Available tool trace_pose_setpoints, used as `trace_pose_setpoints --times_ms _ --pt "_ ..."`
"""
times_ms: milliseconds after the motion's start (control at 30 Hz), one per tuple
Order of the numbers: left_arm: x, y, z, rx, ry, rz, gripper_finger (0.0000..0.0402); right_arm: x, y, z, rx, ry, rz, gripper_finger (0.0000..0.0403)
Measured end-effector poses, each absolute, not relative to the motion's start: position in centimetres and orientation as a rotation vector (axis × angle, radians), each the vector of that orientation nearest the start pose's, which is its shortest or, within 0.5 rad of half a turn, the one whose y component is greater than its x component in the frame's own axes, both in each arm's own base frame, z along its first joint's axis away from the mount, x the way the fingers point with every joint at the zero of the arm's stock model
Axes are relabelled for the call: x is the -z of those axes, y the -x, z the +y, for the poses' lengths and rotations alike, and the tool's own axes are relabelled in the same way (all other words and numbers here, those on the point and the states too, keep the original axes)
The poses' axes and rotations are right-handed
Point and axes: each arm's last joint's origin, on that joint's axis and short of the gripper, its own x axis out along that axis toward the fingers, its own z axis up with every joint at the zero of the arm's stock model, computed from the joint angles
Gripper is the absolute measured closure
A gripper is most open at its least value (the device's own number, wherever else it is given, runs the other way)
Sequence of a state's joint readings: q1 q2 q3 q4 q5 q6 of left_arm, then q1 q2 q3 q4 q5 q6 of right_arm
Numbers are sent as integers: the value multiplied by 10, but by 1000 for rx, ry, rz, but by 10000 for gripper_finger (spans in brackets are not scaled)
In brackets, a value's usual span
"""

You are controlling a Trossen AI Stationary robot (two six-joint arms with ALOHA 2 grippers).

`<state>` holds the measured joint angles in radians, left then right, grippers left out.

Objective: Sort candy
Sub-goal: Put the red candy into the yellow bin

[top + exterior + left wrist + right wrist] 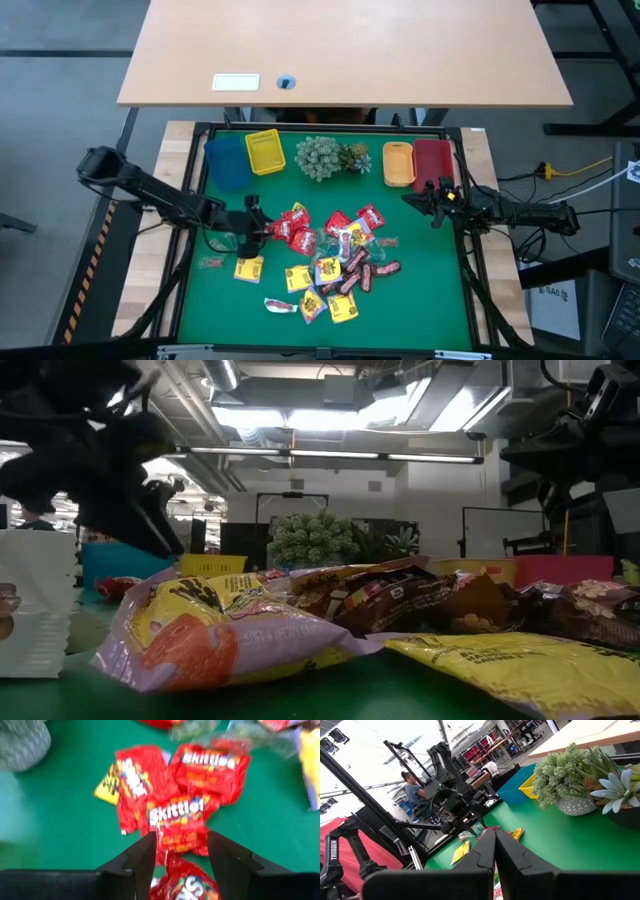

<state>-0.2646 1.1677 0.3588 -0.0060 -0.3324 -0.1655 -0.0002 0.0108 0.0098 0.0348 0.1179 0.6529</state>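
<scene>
left gripper (pixel 180 852) hangs open over the left edge of the candy (pixel 335 262) pile, fingers either side of a red skittles packet (pixel 176 822), more red packets just ahead & under it. right gripper (pixel 495 851) shut, empty, raised near the red bin (pixel 433 160), pile well off to its side.

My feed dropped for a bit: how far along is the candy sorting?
Nothing looks sorted: the candy lies heaped mid-mat and no sweets show in the bins. In hand: the left gripper, fingers open, hovers over a red Skittles packet. The right gripper waits, shut. The whole pile is left.
</scene>
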Motion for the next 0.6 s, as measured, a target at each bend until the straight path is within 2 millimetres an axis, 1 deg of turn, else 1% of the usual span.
trace_pose_setpoints --times_ms 100,600 --pt "-134 -190 -42 -139 -70 813 239 -169 -98 -3 101 -654 -69 391" --pt "-115 -193 -43 -165 -62 911 239 -169 -98 -3 99 -654 -65 391"
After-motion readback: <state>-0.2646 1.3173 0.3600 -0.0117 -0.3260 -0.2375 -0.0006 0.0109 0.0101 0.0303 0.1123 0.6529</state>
